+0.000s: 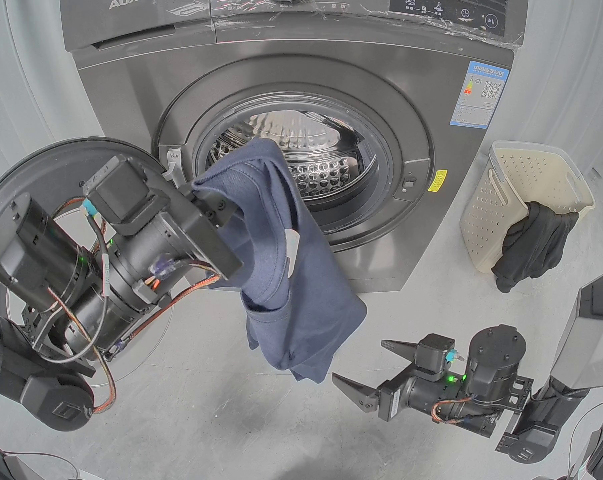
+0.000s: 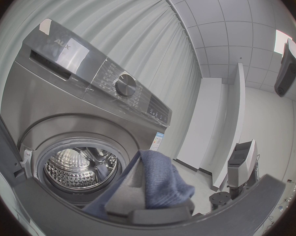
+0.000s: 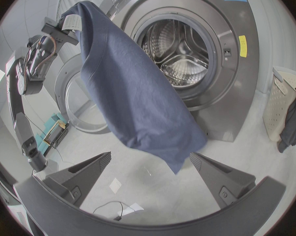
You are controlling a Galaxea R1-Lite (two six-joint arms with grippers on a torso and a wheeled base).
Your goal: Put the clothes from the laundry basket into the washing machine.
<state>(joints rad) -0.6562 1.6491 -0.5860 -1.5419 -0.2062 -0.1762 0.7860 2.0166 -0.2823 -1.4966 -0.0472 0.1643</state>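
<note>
A navy blue shirt hangs from my left gripper, which is shut on its upper edge just in front of the washing machine's open drum. The cloth drapes down past the drum's lower rim. In the left wrist view the blue shirt lies over the fingers, with the drum beyond. My right gripper is open, low over the floor, beside the shirt's hem. A cream laundry basket stands to the machine's right with a black garment hanging over its rim.
The machine's round door is swung open to the left, behind my left arm. Grey floor lies in front of the machine. A white paper scrap and a cable lie on the floor near my right gripper.
</note>
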